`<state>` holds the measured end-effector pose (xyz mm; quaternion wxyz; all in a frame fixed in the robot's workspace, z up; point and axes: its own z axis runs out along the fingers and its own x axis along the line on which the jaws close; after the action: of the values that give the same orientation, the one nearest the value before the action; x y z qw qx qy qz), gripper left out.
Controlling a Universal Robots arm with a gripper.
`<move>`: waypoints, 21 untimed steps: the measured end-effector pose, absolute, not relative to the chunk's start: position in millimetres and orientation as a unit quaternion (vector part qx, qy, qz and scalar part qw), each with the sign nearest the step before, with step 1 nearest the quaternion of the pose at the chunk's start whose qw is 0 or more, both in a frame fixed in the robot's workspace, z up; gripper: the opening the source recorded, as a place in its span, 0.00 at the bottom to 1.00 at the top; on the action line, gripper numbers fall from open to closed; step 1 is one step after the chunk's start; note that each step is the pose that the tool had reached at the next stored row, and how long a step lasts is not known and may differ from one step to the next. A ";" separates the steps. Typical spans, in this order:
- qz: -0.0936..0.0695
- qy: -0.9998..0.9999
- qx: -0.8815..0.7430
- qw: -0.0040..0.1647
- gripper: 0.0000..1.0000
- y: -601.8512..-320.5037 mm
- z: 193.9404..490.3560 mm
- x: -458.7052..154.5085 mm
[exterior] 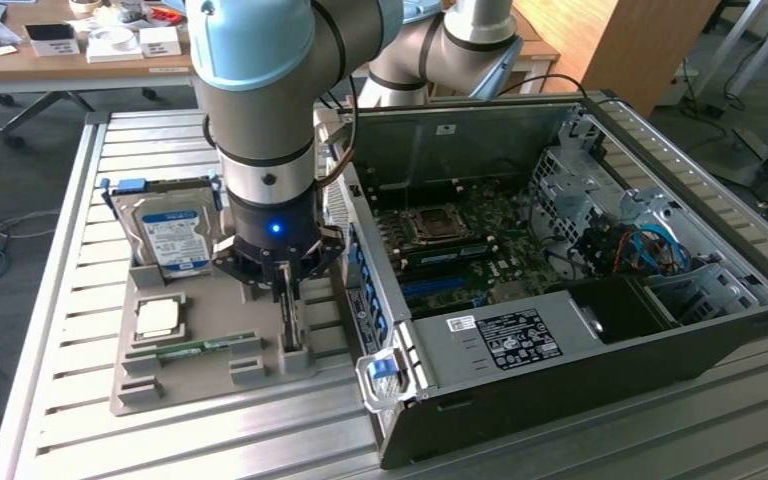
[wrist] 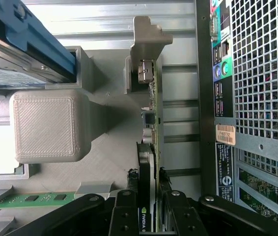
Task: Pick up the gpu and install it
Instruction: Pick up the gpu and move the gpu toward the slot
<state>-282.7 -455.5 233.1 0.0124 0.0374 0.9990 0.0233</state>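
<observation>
**Fingers grip the gpu on edge in its tray slot**

The wrist view gives the grip up close. The fingers (wrist: pixel 126 211) sit one on each face of the gpu (wrist: pixel 146 169), closed partway until they meet the card. The card is seen edge-on, black with a green board edge. Beyond them stand a grey block of the tray (wrist: pixel 48 125), a blue-framed corner of the hard drive (wrist: pixel 6 69) and the perforated back of the computer case (wrist: pixel 262 73).

The exterior view adds the layout. The gpu stands on edge in a slot at the side of the tray nearest the case. A memory stick (exterior: pixel 204 347) stands on edge and a processor (exterior: pixel 157 318) lies flat on the tray, and the hard drive stands upright behind them. All of it rests on the slatted worktop (exterior: pixel 51 300). The open case shows its motherboard (exterior: pixel 471 235).

In the exterior view the wrist covers the point of contact, and the card's foot in the slot is hard to make out. The arm (exterior: pixel 271 100) hangs straight down over the tray with its wrist vertical.
</observation>
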 end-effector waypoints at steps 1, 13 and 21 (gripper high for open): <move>0.023 0.999 0.037 0.012 0.27 -455.5 233.1 -282.7; 0.023 0.999 0.031 0.012 0.27 -455.5 233.1 -282.7; 0.023 0.999 0.027 0.012 0.27 -455.5 233.1 -282.7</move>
<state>-282.7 -455.5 233.1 0.0122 0.0269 0.9993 0.0234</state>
